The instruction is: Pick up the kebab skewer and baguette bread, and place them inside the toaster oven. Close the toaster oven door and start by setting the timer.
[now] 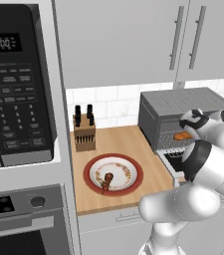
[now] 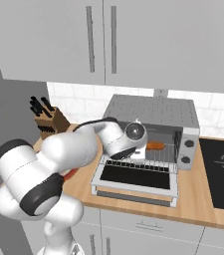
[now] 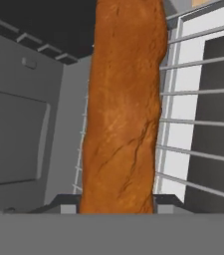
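The only writing I can read is on the microwave (image 1: 16, 84): its display shows 12:00 (the button labels beneath are too small to make out).

The toaster oven (image 2: 153, 112) sits at the back of the wooden table (image 1: 118, 142) with the toaster oven door (image 2: 136, 178) dropped flat toward the table's front edge. The arm reaches into the opening, and the gripper (image 3: 116, 204) has the baguette bread (image 3: 123, 104) pinched between its fingertips, which sit on either side of the loaf's near end. The bread runs lengthwise over the wire rack (image 3: 198, 89), inside the oven; from the base cameras its orange end (image 2: 155, 146) shows inside the cavity, just beyond the wrist. The oven's inner side wall lies close on one side of the loaf, the rack's bars open on the other.

The kebab skewer (image 1: 106, 180) lies on the red-rimmed plate (image 1: 91, 169), out on the table to the left of the oven, well apart from it. A knife block (image 1: 84, 132) stands behind the plate, near the wall.
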Robot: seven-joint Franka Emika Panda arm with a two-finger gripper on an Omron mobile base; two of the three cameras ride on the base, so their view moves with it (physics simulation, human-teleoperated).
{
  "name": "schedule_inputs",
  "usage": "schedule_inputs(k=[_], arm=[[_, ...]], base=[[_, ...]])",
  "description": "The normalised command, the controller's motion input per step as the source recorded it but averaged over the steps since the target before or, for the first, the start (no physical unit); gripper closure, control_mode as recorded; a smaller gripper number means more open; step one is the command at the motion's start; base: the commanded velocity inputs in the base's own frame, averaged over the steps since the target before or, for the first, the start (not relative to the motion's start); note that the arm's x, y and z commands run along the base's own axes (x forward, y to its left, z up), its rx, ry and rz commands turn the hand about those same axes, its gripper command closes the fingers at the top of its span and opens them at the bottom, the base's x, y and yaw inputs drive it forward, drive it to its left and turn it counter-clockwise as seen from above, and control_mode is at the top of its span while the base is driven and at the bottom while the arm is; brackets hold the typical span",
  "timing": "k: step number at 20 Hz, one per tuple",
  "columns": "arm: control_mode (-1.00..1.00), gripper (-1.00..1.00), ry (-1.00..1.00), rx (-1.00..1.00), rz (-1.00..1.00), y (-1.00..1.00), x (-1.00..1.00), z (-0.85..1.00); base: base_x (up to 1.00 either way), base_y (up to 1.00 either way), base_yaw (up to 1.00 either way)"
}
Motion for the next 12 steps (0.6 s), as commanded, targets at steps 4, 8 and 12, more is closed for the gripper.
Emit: schedule_inputs(k=[4,8,12], arm=[[-1.0,1.0,0.0,0.0,0.0,0.0,0.24,-0.03],[-1.0,-1.0,0.0,0.0,0.0,0.0,0.23,-0.01],[-1.0,-1.0,0.0,0.0,0.0,0.0,0.03,0.0]], base=[[0.0,0.0,0.0],[0.0,0.0,0.0],[0.0,0.0,0.0]])
